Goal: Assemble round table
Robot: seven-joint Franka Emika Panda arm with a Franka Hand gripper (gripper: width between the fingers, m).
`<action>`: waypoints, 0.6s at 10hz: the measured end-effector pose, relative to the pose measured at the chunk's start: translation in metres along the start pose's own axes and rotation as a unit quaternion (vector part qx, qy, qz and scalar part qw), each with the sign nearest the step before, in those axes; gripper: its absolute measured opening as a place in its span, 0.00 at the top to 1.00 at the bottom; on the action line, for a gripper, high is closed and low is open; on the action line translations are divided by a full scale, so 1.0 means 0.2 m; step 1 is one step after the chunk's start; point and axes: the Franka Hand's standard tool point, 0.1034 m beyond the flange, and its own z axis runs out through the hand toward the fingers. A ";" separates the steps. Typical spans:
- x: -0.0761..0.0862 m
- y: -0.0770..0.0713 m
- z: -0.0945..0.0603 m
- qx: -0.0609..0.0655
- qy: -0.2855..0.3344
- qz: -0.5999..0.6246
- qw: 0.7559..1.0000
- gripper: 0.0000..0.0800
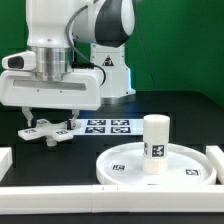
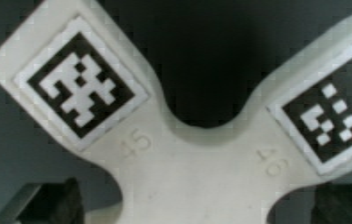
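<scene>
So the gripper (image 1: 48, 120) hangs right over the foot (image 1: 45, 131), out around 9 o'clock in the exterior view, jaws spread wide with nothing in them. My read is it's lined up like that so it can drop astride the foot's middle and pinch there, since the arms of the cross look too broad to grab. The wrist view backs that up: two tagged arms of the foot (image 2: 191, 170) fork away from the hub. Two dark fingertips poke in, one at each bottom corner, clear of the plastic as far as I can tell.

The disc (image 1: 185, 158) lies rim-up at about 4 o'clock, well apart from the foot, with the leg (image 1: 155, 140) standing upright on it near the middle. Guessing it's parked flat so the foot can go on top of the leg later. The marker board (image 1: 108, 126) lies flat between foot and disc, and the rails (image 1: 60, 193) fence things in from 7 round to 4 o'clock.

Hard to make out:
- whether the leg is actually fixed in or just standing there
- parts of the foot, which are hidden under the gripper
- the rest of the cross, which the wrist view cuts off
- the numbers embossed near the hub, too blurry to trust
</scene>
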 end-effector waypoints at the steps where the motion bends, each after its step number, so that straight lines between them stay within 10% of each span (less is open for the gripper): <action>1: 0.00 0.00 0.00 0.000 -0.001 0.000 1.000 0.19; 6: -0.02 0.01 0.02 -0.001 -0.005 0.001 1.000 0.19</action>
